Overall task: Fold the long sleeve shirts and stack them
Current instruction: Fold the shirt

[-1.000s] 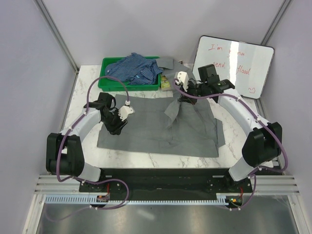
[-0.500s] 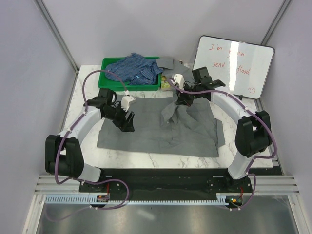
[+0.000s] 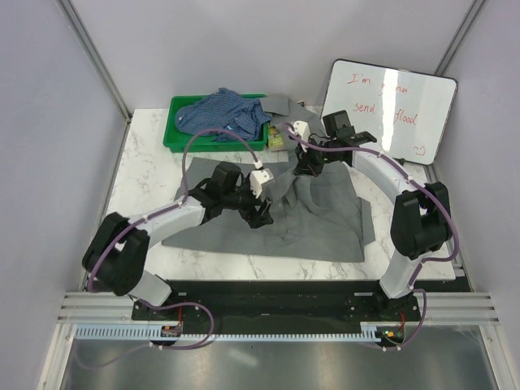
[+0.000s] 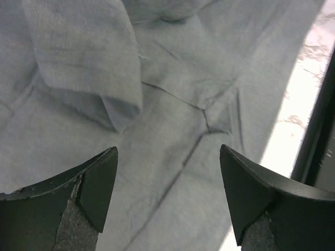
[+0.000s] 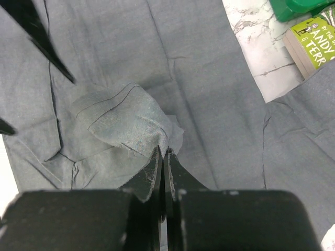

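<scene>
I'm reading red marker on the whiteboard (image 3: 388, 110) that is leaning beyond and to the right of the right pincer (image 5: 163, 154). It says "I'm", then "send" and "flood". Glare is washing out the middle words, and there is a small squiggle low in one corner. In the right wrist view a lime-green book (image 5: 314, 44) is lying up and to the right of that pincer. It is showing "ANDY" and "& TERR" before the frame cuts it off, and it is sitting just beside the green tray (image 3: 183, 130).

The grey shirt (image 3: 309, 219) is lying spread over the marble table (image 3: 146, 162) under both pincers. It is plain, soft and creased, with its seams showing as thin dark lines. The right pincer is pinching a fold of it, the two fingers pressing together with an edge of cloth caught between them. A rounded bunch of grey is rising to the tips while the rest is lying flat below. From above, this lifted bunch is making a rumpled peak near the shirt's far edge.

The left pincer (image 4: 167, 157) is hanging wide open over the shirt's middle, with nothing between its fingers (image 4: 89, 183). A folded flap of the same cloth is lying just ahead and to the left of it. The bright table edge is showing off to its right.

The blue shirt (image 3: 223, 114), finely checked, is lying crumpled in the tray and spilling over the rim, well beyond the left pincer.
</scene>
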Robot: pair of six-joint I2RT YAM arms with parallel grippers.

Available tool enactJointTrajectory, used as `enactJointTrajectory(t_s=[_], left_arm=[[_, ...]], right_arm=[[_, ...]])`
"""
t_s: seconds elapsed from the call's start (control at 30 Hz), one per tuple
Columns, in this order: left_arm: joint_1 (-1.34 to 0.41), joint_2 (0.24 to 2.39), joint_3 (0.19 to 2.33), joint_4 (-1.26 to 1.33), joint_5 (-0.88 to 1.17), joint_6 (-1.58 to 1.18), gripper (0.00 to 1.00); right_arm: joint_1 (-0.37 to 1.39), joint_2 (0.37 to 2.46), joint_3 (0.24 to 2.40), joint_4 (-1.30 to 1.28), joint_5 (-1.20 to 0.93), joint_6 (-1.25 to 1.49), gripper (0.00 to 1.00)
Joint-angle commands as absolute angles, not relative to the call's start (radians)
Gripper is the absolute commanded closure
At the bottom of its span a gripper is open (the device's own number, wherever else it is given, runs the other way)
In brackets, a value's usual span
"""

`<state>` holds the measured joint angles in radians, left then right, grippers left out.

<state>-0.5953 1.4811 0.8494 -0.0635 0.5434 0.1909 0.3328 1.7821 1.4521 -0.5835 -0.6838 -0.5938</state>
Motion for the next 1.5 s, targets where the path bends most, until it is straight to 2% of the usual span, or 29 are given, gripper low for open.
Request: enactJointTrajectory(t_s=[0.0,0.1,0.17,0.2,0.27,0.3,0.33,0.53,0.6,0.63,0.67,0.7,0.77,0.93,1.0,1.13,1.23,1.3,1.33,1.47], left_arm=[[-0.621,1.587,0.943,0.107,0.486,0.15,0.16],[-0.623,1.663,0.997,0.109,0.495,0.127,0.25],[-0.627,1.695,1.021,0.107,0.477,0.114,0.36],[-0.627,1.698,1.026,0.107,0.468,0.106,0.49],[-0.627,1.694,1.035,0.083,0.479,0.107,0.65],[-0.627,1.69,1.045,0.06,0.504,0.1,0.91],[-0.623,1.686,1.063,-0.034,0.524,0.094,0.98],[-0.522,1.6,1.227,-0.426,0.778,0.077,0.98],[-0.479,1.554,1.25,-0.57,0.823,0.119,0.98],[-0.466,1.543,1.255,-0.613,0.853,0.132,0.98],[-0.448,1.539,1.27,-0.772,0.946,0.17,0.98],[-0.434,1.548,1.278,-0.828,0.974,0.216,0.98],[-0.428,1.563,1.293,-1.008,0.991,0.315,0.98],[-0.318,1.64,1.316,-1.225,0.846,0.491,0.98],[-0.246,1.676,1.35,-1.232,0.804,0.521,0.97],[-0.215,1.848,1.527,-1.184,0.717,0.523,0.92],[-0.195,1.963,1.673,-1.172,0.614,0.506,0.8],[-0.158,2.031,1.762,-1.163,0.549,0.492,0.65],[-0.144,2.04,1.781,-1.152,0.532,0.488,0.61],[-0.1,1.958,1.717,-1.102,0.511,0.48,0.57]], right_arm=[[0.33,1.778,1.5,-0.578,-0.736,-0.591,0.96],[0.331,1.776,1.511,-0.591,-0.741,-0.589,0.96],[0.333,1.776,1.512,-0.595,-0.741,-0.592,0.96],[0.33,1.776,1.517,-0.598,-0.741,-0.592,0.95],[0.324,1.775,1.519,-0.604,-0.749,-0.592,0.95],[0.324,1.773,1.517,-0.606,-0.75,-0.591,0.95],[0.325,1.772,1.517,-0.606,-0.75,-0.589,0.94],[0.321,1.733,1.5,-0.623,-0.762,-0.583,0.85],[0.321,1.721,1.493,-0.627,-0.77,-0.577,0.78],[0.321,1.72,1.494,-0.632,-0.77,-0.568,0.7],[0.321,1.714,1.497,-0.659,-0.772,-0.569,0.38],[0.322,1.709,1.494,-0.672,-0.773,-0.574,0.28],[0.321,1.68,1.471,-0.701,-0.773,-0.594,0.22],[0.321,1.612,1.39,-0.756,-0.744,-0.655,0.23],[0.321,1.595,1.342,-0.779,-0.745,-0.67,0.23],[0.322,1.586,1.258,-0.756,-0.767,-0.646,0.27],[0.322,1.589,1.244,-0.739,-0.769,-0.615,0.31],[0.322,1.589,1.241,-0.735,-0.756,-0.598,0.32],[0.322,1.586,1.236,-0.732,-0.752,-0.597,0.34],[0.322,1.585,1.226,-0.721,-0.715,-0.572,0.4]])
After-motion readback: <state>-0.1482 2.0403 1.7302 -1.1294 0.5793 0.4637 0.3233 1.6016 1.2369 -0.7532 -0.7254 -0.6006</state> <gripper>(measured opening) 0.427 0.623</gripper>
